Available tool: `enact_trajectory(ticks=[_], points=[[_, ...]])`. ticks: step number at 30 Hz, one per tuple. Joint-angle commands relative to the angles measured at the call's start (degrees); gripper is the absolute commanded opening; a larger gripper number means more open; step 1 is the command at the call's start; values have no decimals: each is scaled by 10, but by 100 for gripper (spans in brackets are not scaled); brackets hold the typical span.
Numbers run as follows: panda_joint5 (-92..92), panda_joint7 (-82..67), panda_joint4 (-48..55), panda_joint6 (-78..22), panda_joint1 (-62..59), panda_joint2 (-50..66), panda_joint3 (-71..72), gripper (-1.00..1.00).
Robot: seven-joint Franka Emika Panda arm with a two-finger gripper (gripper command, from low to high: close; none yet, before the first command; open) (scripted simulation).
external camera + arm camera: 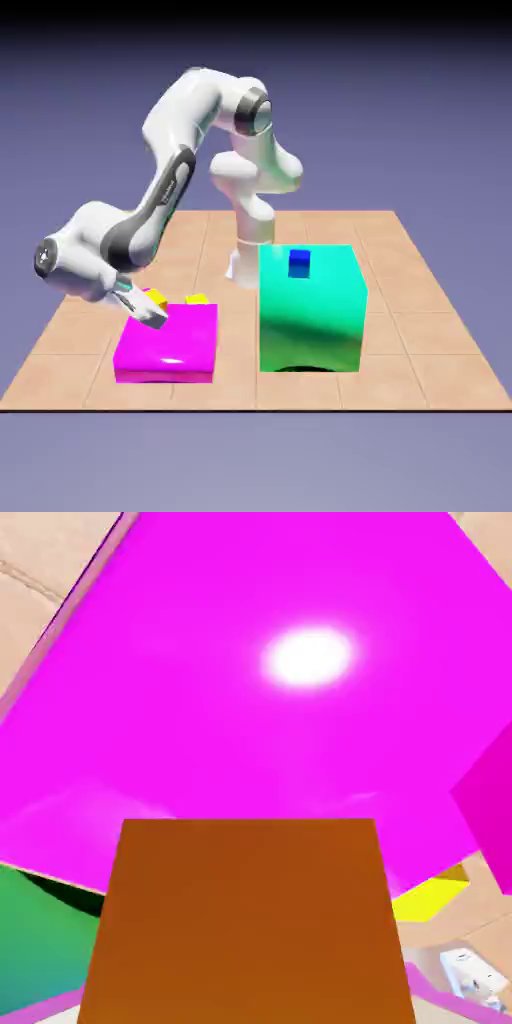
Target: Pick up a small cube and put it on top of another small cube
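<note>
Golden cube [248, 922] in the gripper [150, 314] (above the magenta block [168, 342]).

The exterior view looks from the bench's [300, 393] near edge, high and well apart, down toward the far edge. The hand view looks very near, down along the hand [148, 312]; both views show the magenta block [172, 335] [240, 722].
</note>
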Motion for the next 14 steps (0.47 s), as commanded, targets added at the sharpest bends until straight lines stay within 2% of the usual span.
enact_trajectory(ticks=[1,6,10,11,14], points=[[14,3,-21,5,-10,-15,-20,-100],[71,17,-102,23,-50,-74,-97,-100],[103,-5,-180,108,-32,-61,-78,-100],[103,-5,-180,108,-32,-61,-78,100],[86,7,-138,62,-41,-68,-88,100]])
